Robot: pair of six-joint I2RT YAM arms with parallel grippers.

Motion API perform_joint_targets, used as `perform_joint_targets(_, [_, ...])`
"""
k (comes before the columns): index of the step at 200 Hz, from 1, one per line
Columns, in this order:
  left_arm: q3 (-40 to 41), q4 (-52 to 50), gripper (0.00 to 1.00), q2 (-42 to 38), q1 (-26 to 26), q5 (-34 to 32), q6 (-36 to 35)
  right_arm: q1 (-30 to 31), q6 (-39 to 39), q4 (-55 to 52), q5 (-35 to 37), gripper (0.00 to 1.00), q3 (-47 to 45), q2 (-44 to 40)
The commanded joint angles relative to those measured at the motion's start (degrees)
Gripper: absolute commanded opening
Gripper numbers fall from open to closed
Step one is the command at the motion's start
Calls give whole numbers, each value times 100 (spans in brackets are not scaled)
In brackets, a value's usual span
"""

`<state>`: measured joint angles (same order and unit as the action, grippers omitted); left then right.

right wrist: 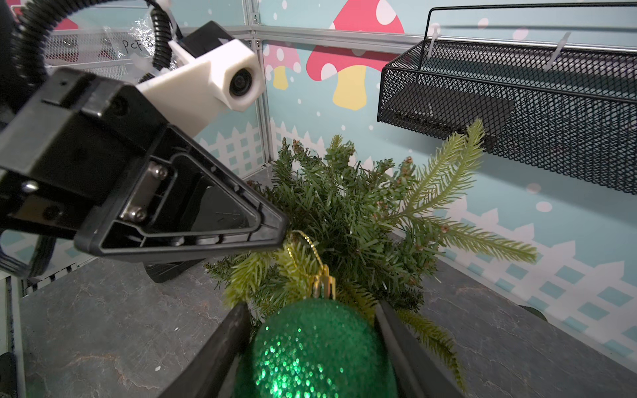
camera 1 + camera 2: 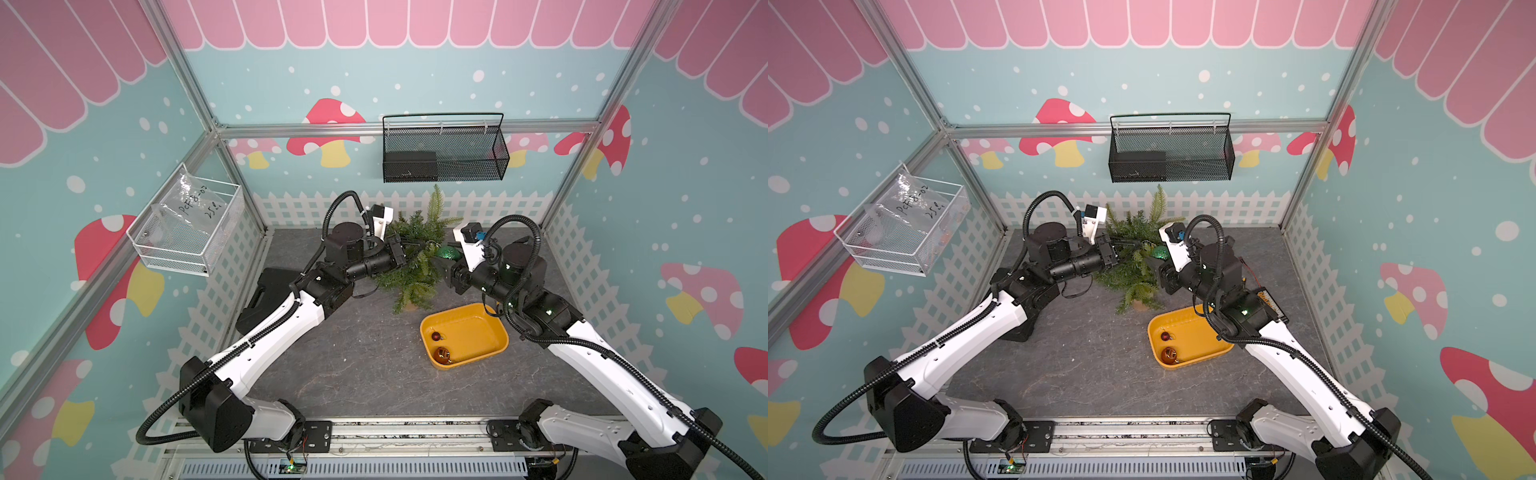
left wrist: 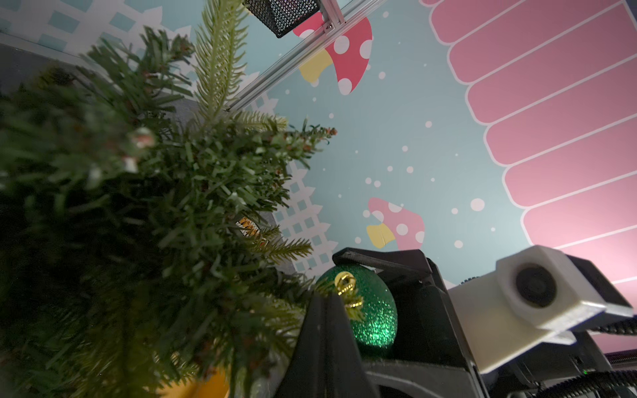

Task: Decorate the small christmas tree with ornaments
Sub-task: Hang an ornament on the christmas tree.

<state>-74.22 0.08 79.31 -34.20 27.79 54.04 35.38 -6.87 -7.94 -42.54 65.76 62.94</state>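
Presently:

- left pincer [image 1: 281, 237]: shut tight, tips pinching the far end of the gold string [image 1: 312, 248]; nothing else between the jaws. Set at the tree's left flank, tips in among the needles in both top views.
- tree [image 2: 415, 286]: between the two pincers and just beyond both. Pale fern-like twigs [image 1: 248, 272] directly below the left pincer's tips, brushing the string. Whether any twig already passes through the loop: cannot tell.
- string: long axis slanting from the left pincer's tips down to the gold cap [image 1: 324, 284] of the green ball, drawn fairly straight, with little slack.
- green ball [image 1: 317, 348]: just past the left pincer's tips, on the side toward the right pincer, apart from those tips and joined to them by the string alone. Cap turned toward the tree.
- right pincer [image 1: 310, 310]: partly open, one finger [image 1: 220, 348] on each side of the green ball, clamped on its body. Nearer arm for the ball itself, left arm nearer for the loop.
- tray [image 2: 473, 360]: yellow, back along the right arm from its pincer, near the tree's foot. Inside, red ball [image 2: 435, 336] and copper ball [image 2: 441, 354], neither hung yet.
- judged next: loop over a twig tip. Turns on lining up a twig end with the string just below the left pincer before either grip lets go.
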Motion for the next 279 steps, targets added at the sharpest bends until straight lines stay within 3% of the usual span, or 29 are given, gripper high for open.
perform_joint_targets(1, [26, 105, 0, -225, 30, 40, 97, 36, 66, 100, -83, 55, 216, -97])
perform_joint_targets(111, [39, 278, 0, -170, -58, 306, 282, 34, -84, 217, -304, 55, 157, -194])
perform_joint_targets(279, [-242, -350, 0, 93, -77, -77, 85, 34, -230, 95, 124, 55, 183, -12])
